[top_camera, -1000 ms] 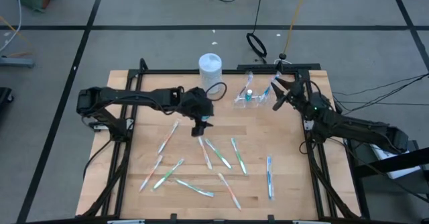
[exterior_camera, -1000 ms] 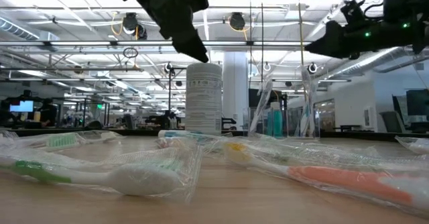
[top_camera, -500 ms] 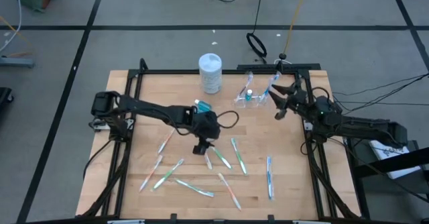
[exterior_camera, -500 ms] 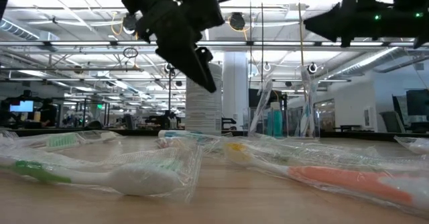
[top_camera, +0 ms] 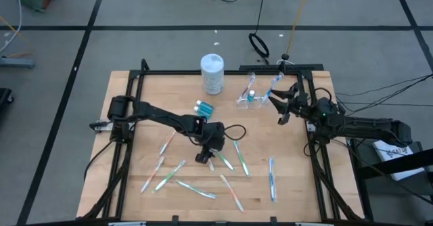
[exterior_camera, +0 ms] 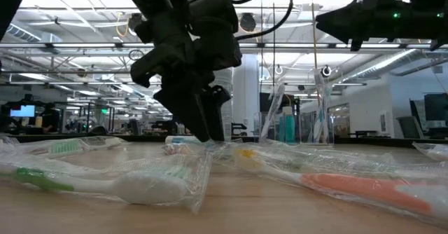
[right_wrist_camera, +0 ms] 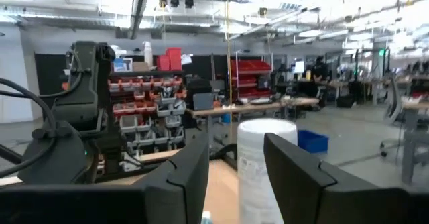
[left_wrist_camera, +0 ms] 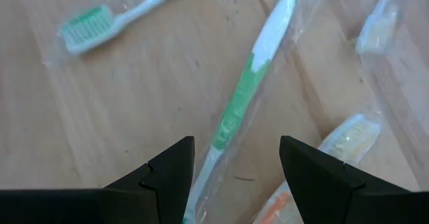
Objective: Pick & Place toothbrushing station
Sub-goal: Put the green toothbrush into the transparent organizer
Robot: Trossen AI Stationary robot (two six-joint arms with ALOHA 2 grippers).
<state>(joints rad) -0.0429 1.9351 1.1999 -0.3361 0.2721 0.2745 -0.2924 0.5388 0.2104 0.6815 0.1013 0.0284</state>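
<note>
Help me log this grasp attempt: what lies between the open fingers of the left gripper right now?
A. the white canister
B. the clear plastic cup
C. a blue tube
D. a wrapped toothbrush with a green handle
D. In the left wrist view the left gripper has its dark fingers spread to either side of a green-and-white toothbrush in clear wrap lying on the wooden table, not yet closed on it.

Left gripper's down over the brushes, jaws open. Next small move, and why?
Probably drop straight down and close. The left gripper is open and straddles the handle of the green toothbrush, which lies flat in its wrapper on the table and isn't gripped yet. An orange-handled brush lies close beside one finger, so keep it centred. The right gripper hangs near the clear cup.
</note>
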